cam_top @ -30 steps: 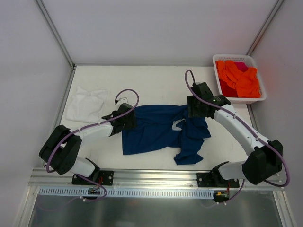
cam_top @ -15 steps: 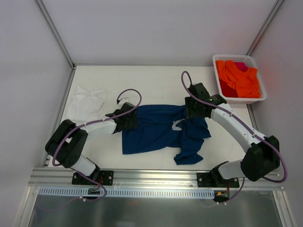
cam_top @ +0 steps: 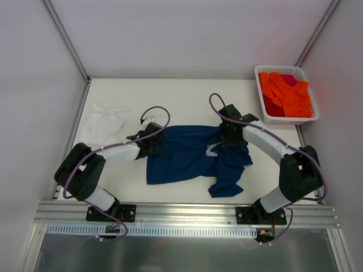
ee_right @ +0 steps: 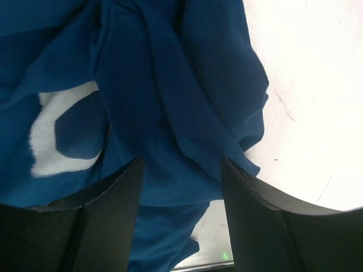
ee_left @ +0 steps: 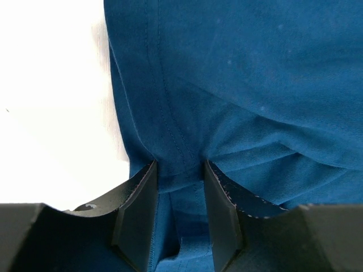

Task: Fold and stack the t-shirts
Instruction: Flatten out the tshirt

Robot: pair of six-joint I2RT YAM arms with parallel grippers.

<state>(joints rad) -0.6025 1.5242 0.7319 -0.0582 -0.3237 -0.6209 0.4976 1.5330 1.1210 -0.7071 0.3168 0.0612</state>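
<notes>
The navy tee [cam_top: 187, 156] lies rumpled in the middle of the table [cam_top: 170, 96], soft cotton in loose folds with a pale print [cam_top: 213, 149] showing. The left gripper [ee_left: 178, 170] pinches its stitched hem. The right gripper [ee_right: 181, 170] stands spread over the bunched far side. A crumpled white tee [cam_top: 104, 124] sits far left and a slotted basket [cam_top: 286, 119] of orange cloth [cam_top: 286, 93] far right. Since a second ago the left jaws have narrowed and the right arm has swung inward.

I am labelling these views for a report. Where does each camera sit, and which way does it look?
Top external: fixed above and behind the robot, looking down at the table; left arm and right arm show, bases nearest.
Left wrist: on the left arm, looking past the left hand at the hem of the navy t-shirt; two fingers show.
Right wrist: on the right arm, looking past the right hand at the pale print; fingers show.
Shared: all see the navy t-shirt.
</notes>
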